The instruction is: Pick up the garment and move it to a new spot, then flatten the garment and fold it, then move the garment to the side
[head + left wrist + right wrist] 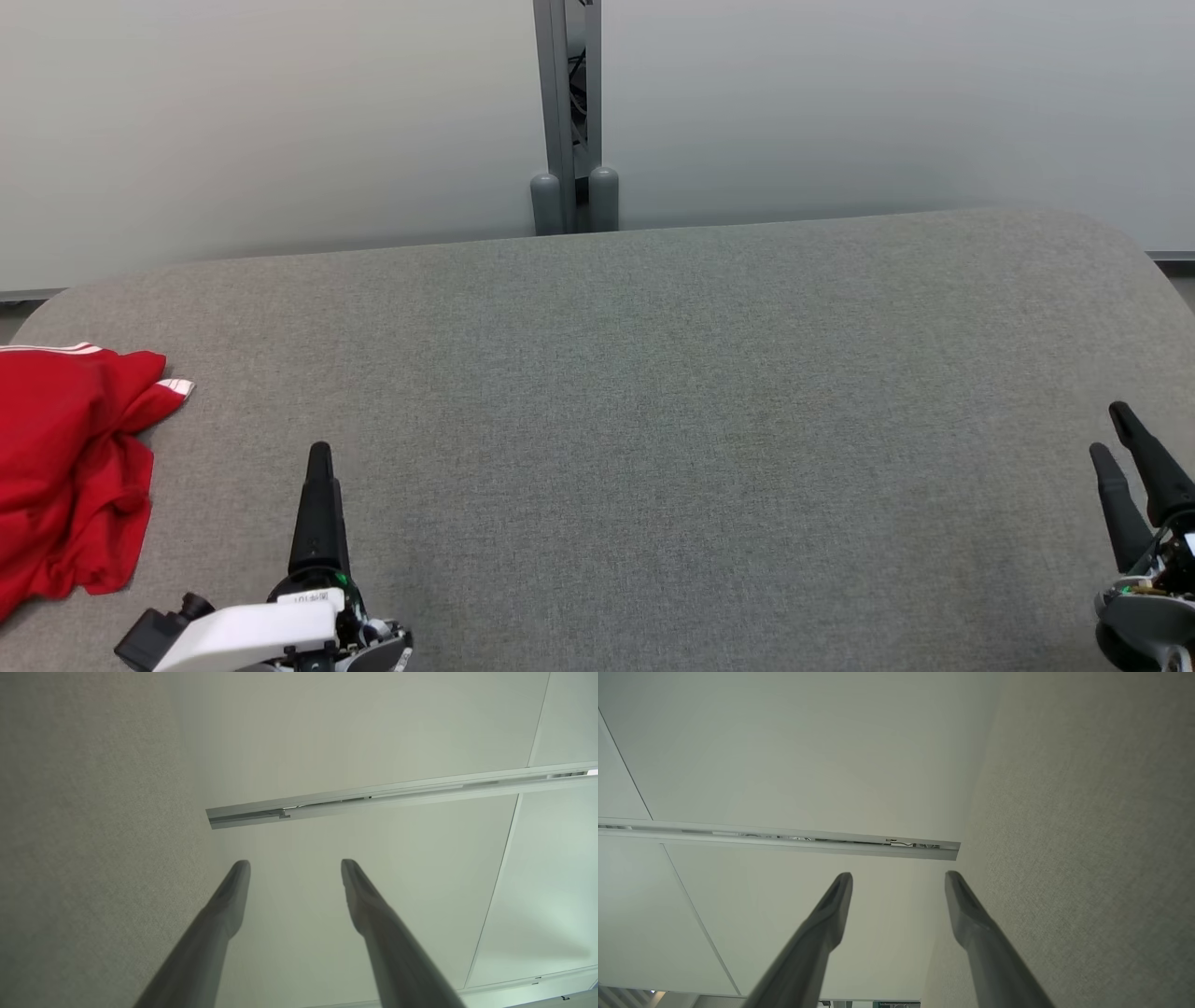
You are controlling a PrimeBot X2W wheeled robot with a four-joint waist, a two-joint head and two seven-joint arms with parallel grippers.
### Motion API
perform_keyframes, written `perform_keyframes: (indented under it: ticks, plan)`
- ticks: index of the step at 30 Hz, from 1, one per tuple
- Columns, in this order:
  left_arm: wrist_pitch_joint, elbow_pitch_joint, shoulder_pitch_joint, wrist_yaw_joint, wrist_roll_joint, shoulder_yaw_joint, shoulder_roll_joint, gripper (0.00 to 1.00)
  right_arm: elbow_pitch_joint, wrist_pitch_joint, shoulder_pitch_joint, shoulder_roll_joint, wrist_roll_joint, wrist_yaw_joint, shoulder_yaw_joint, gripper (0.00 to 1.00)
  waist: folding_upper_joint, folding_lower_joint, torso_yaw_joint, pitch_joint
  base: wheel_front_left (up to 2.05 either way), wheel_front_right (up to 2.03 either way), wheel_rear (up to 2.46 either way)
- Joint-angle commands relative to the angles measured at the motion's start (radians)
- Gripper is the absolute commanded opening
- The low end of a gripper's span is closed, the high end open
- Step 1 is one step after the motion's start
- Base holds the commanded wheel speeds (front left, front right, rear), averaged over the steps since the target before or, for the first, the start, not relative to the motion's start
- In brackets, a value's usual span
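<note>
So, garment [65, 467]: red w/ white stripes, crumpled in a heap at the far left of the table [653, 420]. My head view's left edge cuts it off. Not picked up yet.
L gripper [319, 457]: jaws wide, nothing in them. Near the heap, on its right, not touching.
R gripper [1109, 429]: jaws wide, empty, at the far right, well apart from the garment.
Risk, grab: heap is bunched, so I reckon a pinch takes one fold only and the rest trails or drags.
Risk, edge: part of the cloth is out of my view. A sideways nudge could push it off the table, I can't tell how close.
Risk, reach: R arm is far off, prob needs a waist turn to help.
Surface: grey felt-like cover, rounded corners. Looks grippy, so cloth may catch when slid.
Room: pale wall panels [280, 121] behind, grey post [565, 112] at the seam.
</note>
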Motion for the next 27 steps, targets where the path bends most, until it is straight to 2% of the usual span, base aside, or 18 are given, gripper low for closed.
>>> perform_keyframes:
  ticks: [1, 5, 6, 17, 27]
  plan:
    - [0.000, -0.020, -0.039, -0.002, 0.024, 0.010, 0.001, 1.00, -0.029, -0.017, -0.025, -0.025, -0.020, 0.002, 0.012, 1.00, 0.0000, 0.0000, 0.000, 0.000, 0.00, 0.00, 0.00]
    - [0.000, -0.042, -0.056, -0.002, 0.113, 0.018, 0.001, 1.00, -0.050, -0.056, -0.031, -0.044, -0.092, 0.002, 0.050, 1.00, 0.0000, 0.0000, 0.001, 0.000, 0.00, 0.00, 0.00]
    - [0.000, -0.054, -0.064, -0.003, 0.171, 0.015, 0.001, 1.00, -0.066, -0.074, -0.034, -0.052, -0.140, 0.002, 0.064, 1.00, 0.0000, 0.0000, 0.001, 0.000, 0.00, 0.00, 0.00]
    - [0.000, -0.105, -0.105, -0.004, 0.473, -0.010, 0.026, 1.00, -0.156, -0.166, -0.039, -0.084, -0.419, 0.002, 0.153, 1.00, 0.0000, 0.0000, 0.001, -0.002, 0.00, 0.00, 0.00]
    - [-0.001, -0.115, -0.121, 0.006, 0.704, -0.012, 0.052, 1.00, -0.214, -0.241, -0.036, -0.101, -0.621, 0.002, 0.222, 1.00, 0.0000, 0.0000, 0.000, -0.006, 0.00, 0.00, 0.00]
